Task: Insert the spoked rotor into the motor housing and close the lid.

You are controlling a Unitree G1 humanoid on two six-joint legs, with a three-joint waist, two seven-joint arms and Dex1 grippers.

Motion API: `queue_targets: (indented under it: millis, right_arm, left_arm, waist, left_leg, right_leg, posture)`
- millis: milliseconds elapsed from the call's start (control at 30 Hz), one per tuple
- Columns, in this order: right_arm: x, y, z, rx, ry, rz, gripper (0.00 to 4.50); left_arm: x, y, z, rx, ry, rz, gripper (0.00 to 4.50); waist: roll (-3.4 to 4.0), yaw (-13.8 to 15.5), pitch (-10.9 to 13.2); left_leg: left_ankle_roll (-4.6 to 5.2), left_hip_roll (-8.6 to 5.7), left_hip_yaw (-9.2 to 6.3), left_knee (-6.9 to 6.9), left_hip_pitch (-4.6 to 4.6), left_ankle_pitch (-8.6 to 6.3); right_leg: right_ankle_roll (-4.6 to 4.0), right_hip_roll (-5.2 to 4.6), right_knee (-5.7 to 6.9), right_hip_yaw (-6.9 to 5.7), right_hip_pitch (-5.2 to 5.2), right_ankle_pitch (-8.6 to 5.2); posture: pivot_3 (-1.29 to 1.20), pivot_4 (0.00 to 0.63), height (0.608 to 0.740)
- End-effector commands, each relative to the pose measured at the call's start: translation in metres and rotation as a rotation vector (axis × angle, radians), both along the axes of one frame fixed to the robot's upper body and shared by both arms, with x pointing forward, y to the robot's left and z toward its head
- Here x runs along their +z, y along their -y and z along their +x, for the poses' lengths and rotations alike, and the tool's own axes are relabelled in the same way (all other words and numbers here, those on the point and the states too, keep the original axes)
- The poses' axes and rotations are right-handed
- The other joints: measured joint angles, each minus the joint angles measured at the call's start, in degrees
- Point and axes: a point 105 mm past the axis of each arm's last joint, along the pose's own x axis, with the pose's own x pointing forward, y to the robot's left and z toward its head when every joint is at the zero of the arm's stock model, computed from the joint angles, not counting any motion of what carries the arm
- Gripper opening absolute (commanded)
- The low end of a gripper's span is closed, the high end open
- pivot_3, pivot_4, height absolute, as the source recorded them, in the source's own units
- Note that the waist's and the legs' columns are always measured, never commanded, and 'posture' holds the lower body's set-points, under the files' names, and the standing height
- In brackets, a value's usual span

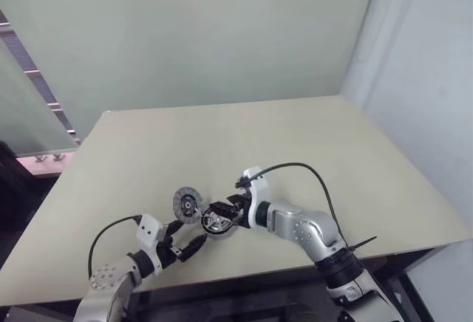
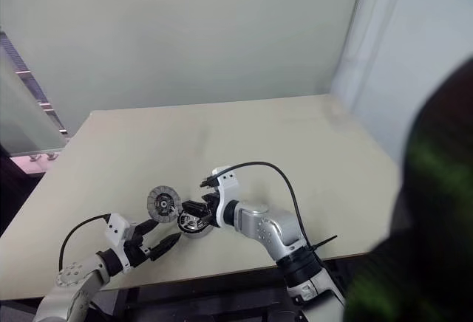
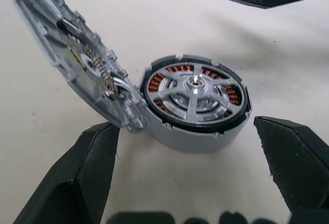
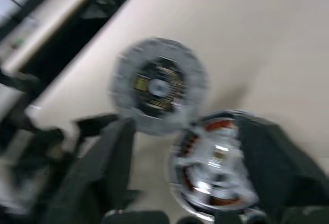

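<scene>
Silver spoked rotor (image 3: 194, 91) seated in copper-wound motor housing (image 3: 205, 131) (lid (image 3: 77, 54) tilted beside)

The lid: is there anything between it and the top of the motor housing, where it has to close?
Yes, the right gripper's fingers. The lid leans tilted against the side of the motor housing. The spoked rotor already sits inside, and the top is uncovered. The right gripper is over the housing.

Lid (image 2: 163, 204) leans on motor housing (image 2: 194, 224) btwn left gripper (image 2: 164, 239) & right gripper (image 2: 194, 210).
</scene>
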Motion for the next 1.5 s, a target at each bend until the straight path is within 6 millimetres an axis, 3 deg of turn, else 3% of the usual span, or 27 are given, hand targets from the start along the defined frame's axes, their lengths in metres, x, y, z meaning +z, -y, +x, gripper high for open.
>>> queue_targets:
  millis: [33, 233, 333, 600, 933, 1067, 1133, 1333, 1400, 1500]
  right_arm:
    - [0.010, -0.013, 0.003, 0.007, 0.148, -0.009, 2.11]
    - [-0.013, -0.031, 0.004, 0.030, 0.174, -0.072, 0.03]
    - [-0.020, -0.035, 0.001, 0.069, 0.197, -0.105, 0.03]
    - [-0.056, -0.020, -0.005, 0.103, 0.169, -0.266, 0.03]
    - [0.014, -0.027, 0.014, 0.009, 0.270, 0.021, 0.03]
    - [0.023, -0.034, 0.011, 0.022, 0.296, 0.061, 0.03]
    - [0.010, -0.037, 0.008, 0.043, 0.284, 0.005, 0.03]
    - [-0.071, -0.033, -0.017, 0.153, 0.157, -0.274, 0.03]
    - [-0.081, -0.029, -0.021, 0.168, 0.161, -0.308, 0.03]
    - [-0.068, -0.029, -0.017, 0.145, 0.170, -0.248, 0.03]
  left_arm:
    - [0.009, 0.001, 0.002, -0.004, 0.038, 0.004, 4.50]
    - [0.009, 0.000, -0.001, 0.005, 0.035, 0.002, 4.50]
    - [0.010, -0.002, -0.004, 0.015, 0.036, 0.004, 4.50]
    - [0.009, -0.004, -0.009, 0.032, 0.026, 0.006, 4.50]
    - [0.007, -0.002, -0.007, 0.030, 0.017, -0.004, 4.50]
    - [0.007, -0.003, -0.007, 0.027, 0.012, -0.004, 4.50]
    - [0.007, -0.003, -0.006, 0.026, 0.012, -0.003, 4.50]
    - [0.011, -0.005, -0.005, 0.021, 0.017, 0.005, 4.50]
    - [0.012, -0.005, -0.005, 0.020, 0.020, 0.007, 4.50]
    - [0.013, -0.005, -0.005, 0.020, 0.023, 0.008, 4.50]
  waist:
    - [-0.01, -0.2, 0.0]
    - [-0.01, -0.1, 0.0]
    - [-0.02, 0.0, 0.0]
    - [-0.02, 0.0, 0.0]
    - [-0.03, 0.0, 0.0]
    - [-0.02, 0.0, 0.0]
    - [-0.02, 0.0, 0.0]
    - [-0.03, 0.0, 0.0]
    - [0.02, 0.0, -0.1]
    - [0.05, -0.1, -0.1]
  left_leg:
    - [0.00, 0.02, 0.03, -0.01, 0.00, 0.00]
    - [0.00, 0.13, 0.00, -0.04, 0.01, 0.00]
    - [-0.01, 0.03, 0.01, -0.03, 0.01, 0.00]
    - [-0.01, 0.03, -0.01, -0.03, 0.04, 0.00]
    - [-0.01, 0.05, -0.03, -0.02, 0.07, 0.00]
    - [-0.01, 0.05, -0.03, -0.03, 0.07, 0.00]
    - [-0.01, 0.05, -0.02, -0.03, 0.08, 0.00]
    - [-0.01, 0.04, -0.01, -0.03, 0.09, 0.00]
    - [-0.01, 0.03, 0.01, -0.02, 0.11, 0.00]
    - [-0.01, 0.04, -0.01, -0.02, 0.19, 0.00]
  right_leg:
    - [0.00, 0.01, 0.02, 0.01, -0.04, 0.00]
    - [0.00, 0.10, 0.06, -0.03, -0.07, 0.01]
    - [0.00, 0.00, 0.03, -0.01, -0.03, 0.00]
    - [0.00, 0.00, 0.05, -0.01, -0.02, 0.00]
    - [0.00, 0.03, 0.06, -0.02, 0.00, 0.01]
    - [0.00, 0.03, 0.06, -0.02, 0.01, 0.01]
    - [0.00, 0.02, 0.05, -0.01, 0.02, 0.01]
    - [-0.01, 0.02, 0.06, -0.02, 0.01, 0.00]
    - [-0.01, 0.01, 0.07, 0.01, 0.05, 0.00]
    - [-0.01, 0.02, 0.08, -0.01, 0.12, 0.00]
  posture:
    - [0.00, 0.000, 0.740]
    - [0.00, 0.000, 0.740]
    - [0.00, 0.000, 0.740]
    - [0.00, 0.000, 0.740]
    - [0.00, 0.000, 0.740]
    - [0.00, 0.000, 0.740]
    - [0.00, 0.000, 0.740]
    - [0.00, 0.000, 0.740]
    - [0.00, 0.000, 0.740]
    - [0.00, 0.000, 0.740]
